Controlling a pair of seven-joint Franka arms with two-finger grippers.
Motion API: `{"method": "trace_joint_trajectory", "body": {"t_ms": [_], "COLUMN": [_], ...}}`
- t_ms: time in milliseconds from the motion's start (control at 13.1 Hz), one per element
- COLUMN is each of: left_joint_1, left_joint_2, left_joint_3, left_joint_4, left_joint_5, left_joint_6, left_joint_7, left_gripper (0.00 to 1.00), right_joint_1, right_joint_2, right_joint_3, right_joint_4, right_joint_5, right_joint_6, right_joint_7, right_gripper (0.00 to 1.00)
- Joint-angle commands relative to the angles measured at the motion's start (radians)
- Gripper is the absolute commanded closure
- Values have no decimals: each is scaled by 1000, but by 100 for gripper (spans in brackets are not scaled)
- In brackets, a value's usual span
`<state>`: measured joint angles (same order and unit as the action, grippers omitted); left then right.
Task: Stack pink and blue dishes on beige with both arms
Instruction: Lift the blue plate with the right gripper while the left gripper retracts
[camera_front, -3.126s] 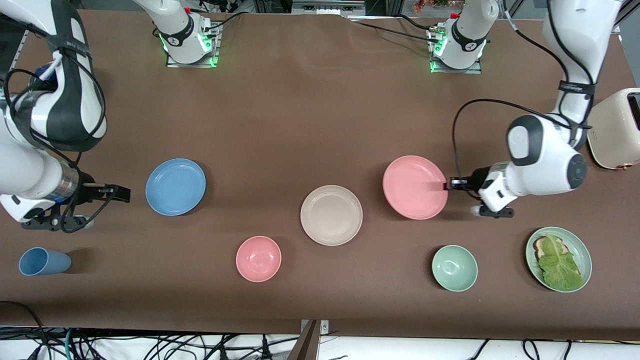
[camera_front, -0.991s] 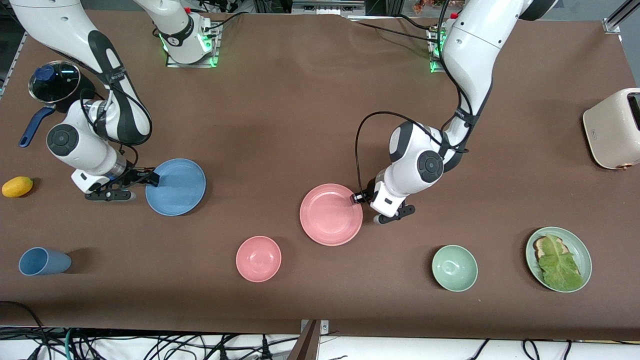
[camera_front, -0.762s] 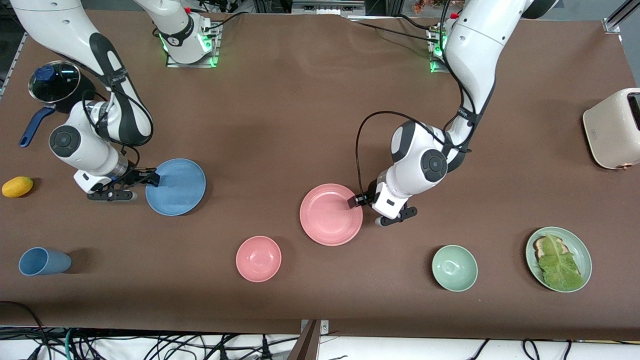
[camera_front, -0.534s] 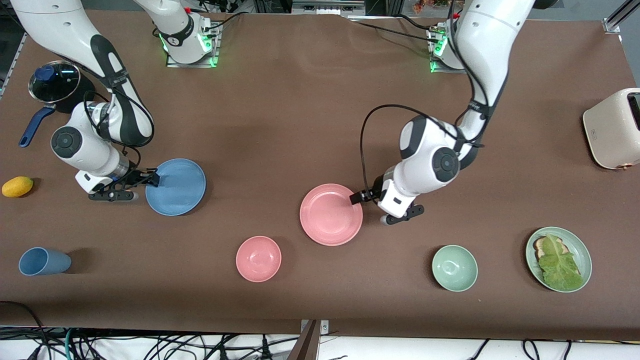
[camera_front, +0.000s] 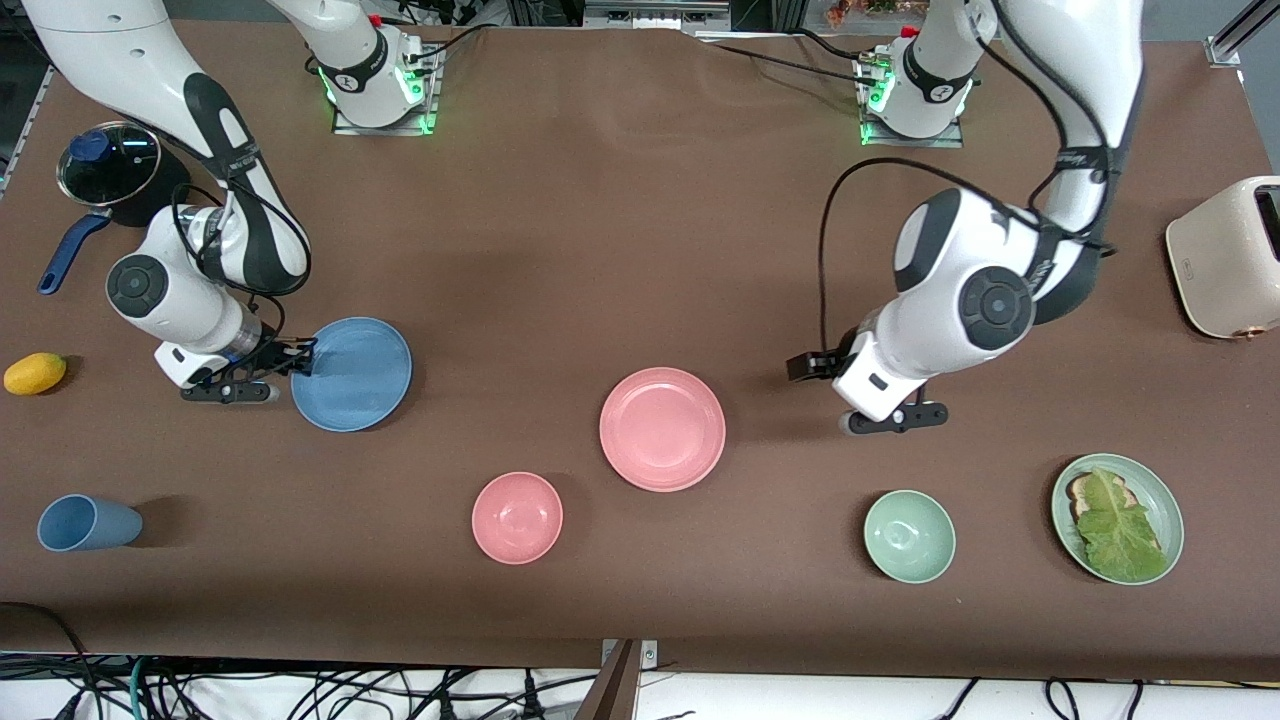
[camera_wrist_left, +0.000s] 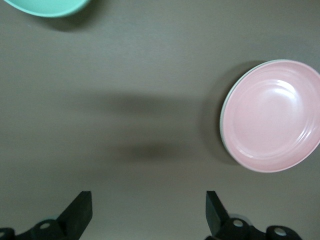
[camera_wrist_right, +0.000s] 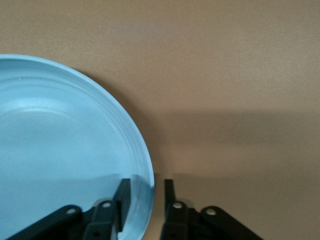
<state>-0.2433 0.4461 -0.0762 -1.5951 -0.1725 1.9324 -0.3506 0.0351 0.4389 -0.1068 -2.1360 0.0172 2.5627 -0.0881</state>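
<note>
The brown surface (camera_front: 600, 230) carries a cream toaster (camera_front: 1228, 258) at the left arm's end and a lidded pot (camera_front: 108, 165) at the right arm's end. The pink plate (camera_front: 662, 428) lies mid-surface on the beige plate (camera_wrist_left: 223, 131), which shows only as a pale rim in the left wrist view. The blue plate (camera_front: 352, 373) lies toward the right arm's end. Nearer the camera sit a green plate of lettuce (camera_front: 1117, 517), pink bowl (camera_front: 517, 517), green bowl (camera_front: 909, 536) and blue cup (camera_front: 88, 523); a lemon (camera_front: 34, 373) lies level with the blue plate. The left hand (camera_front: 805, 366), a second ago at the pink plate's rim, has let go and now hangs wide open over bare surface. The right hand (camera_wrist_right: 147, 197) has narrowed, its fingers straddling the blue plate's rim, a detail the right wrist view shows.
</note>
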Motion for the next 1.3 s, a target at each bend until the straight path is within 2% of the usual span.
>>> {"method": "trace_joint_trajectory", "body": {"t_ms": [0, 305, 610, 762, 1067, 1220], "left_joint_1": [82, 176, 205, 217, 226, 228], "left_joint_2": [-21, -44, -56, -69, -99, -124], "left_joint_3": [-1, 1, 26, 26, 27, 24], "left_joint_4": [4, 7, 29, 81, 236, 250], "left_joint_5": [25, 97, 143, 148, 159, 157], "left_joint_6": [-76, -122, -164, -238, -416, -457], "left_joint_7": [163, 332, 424, 436, 436, 435], "left_gripper": [0, 0, 0, 0, 0, 0], "right_joint_1": [-11, -11, -9, -9, -6, -4], "right_joint_2": [-8, -8, -14, -32, -31, -26], "right_joint_3": [10, 12, 12, 15, 41, 65], "right_joint_4": [-16, -15, -1, 39, 269, 367], "right_joint_5": [23, 23, 21, 21, 21, 23], "right_joint_6": [19, 16, 5, -62, -336, -430], "right_joint_7": [-24, -24, -30, -33, -33, -33], "right_gripper": [73, 100, 100, 100, 100, 100]}}
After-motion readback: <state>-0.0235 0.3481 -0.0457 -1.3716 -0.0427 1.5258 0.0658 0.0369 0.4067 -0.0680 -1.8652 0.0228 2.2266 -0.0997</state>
